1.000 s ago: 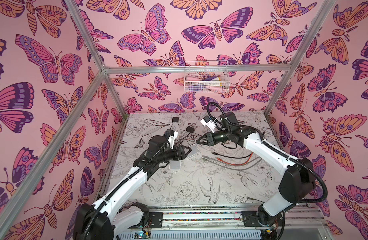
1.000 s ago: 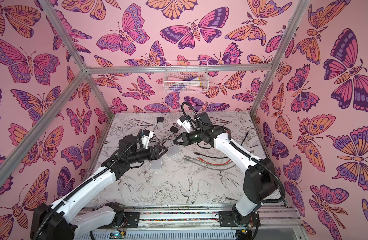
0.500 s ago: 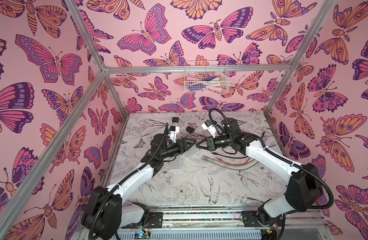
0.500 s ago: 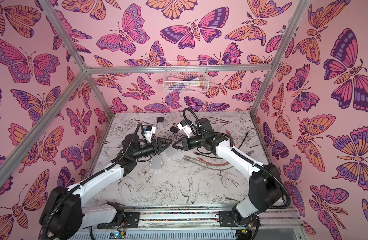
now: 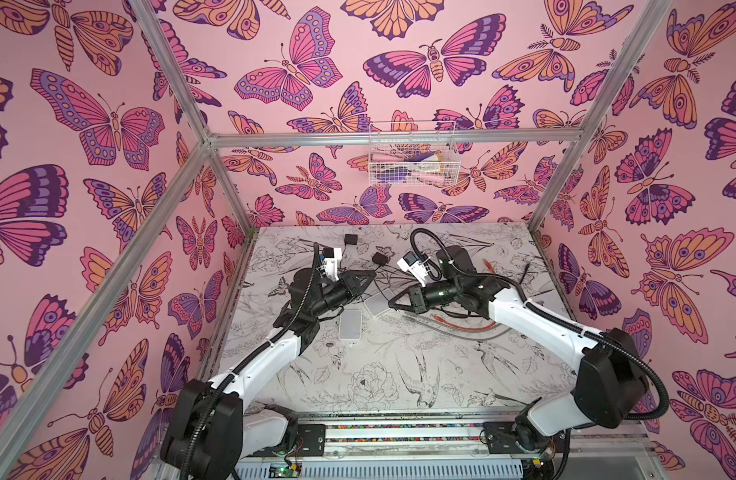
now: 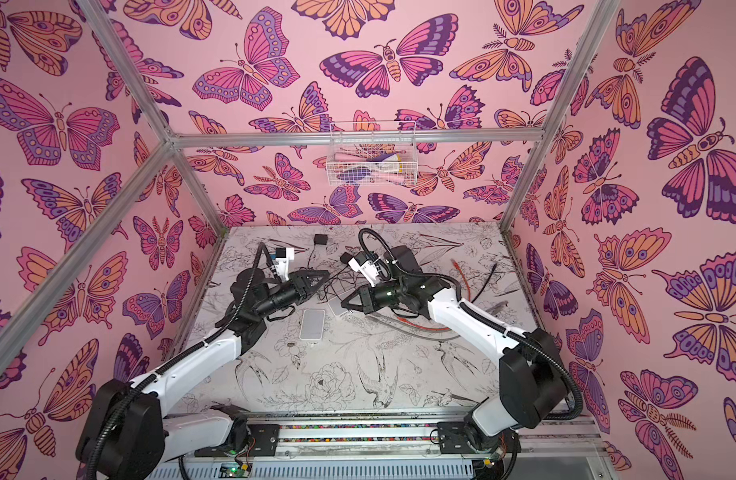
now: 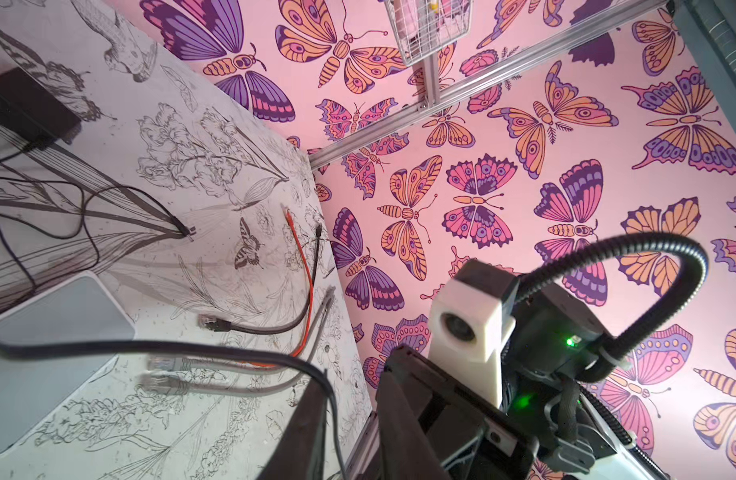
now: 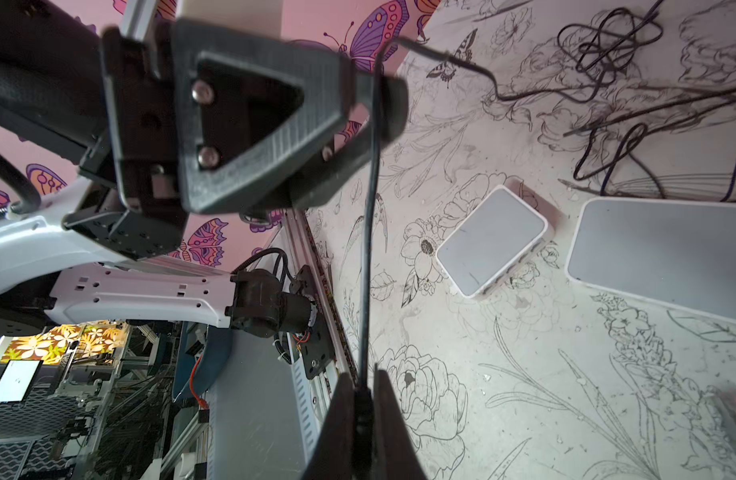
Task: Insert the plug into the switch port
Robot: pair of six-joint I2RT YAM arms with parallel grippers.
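Holding a thin black cable (image 8: pixel 364 270) pinched tight in the right jaws, up off the desk (image 8: pixel 524 374). With the left jaws set around the same cable further along, tips narrow about it; cannot tell whether clamped or merely close. No clear sight of the plug: perhaps the dark lump between the right jaws, perhaps elsewhere along the line. Lying flat on the desk below, touched by neither arm: the switch (image 8: pixel 491 241), sockets along one edge, with a bigger white box (image 8: pixel 665 253) just beside it.

Risks, as judged from here:
- Could yank the cable through one grip, or twist the plug off line, by pulling the straight stretch between the two.
- Might drag the tangle of thin wire (image 8: pixel 607 39) across the desk and nudge the light switch, turning its sockets away.
- Could shove the unbraced switch backward instead of seating the plug.
- Easy to aim at the wrong socket, or at the wrong box altogether.
- Could also snag on the loose network leads (image 7: pixel 250 329) nearby.
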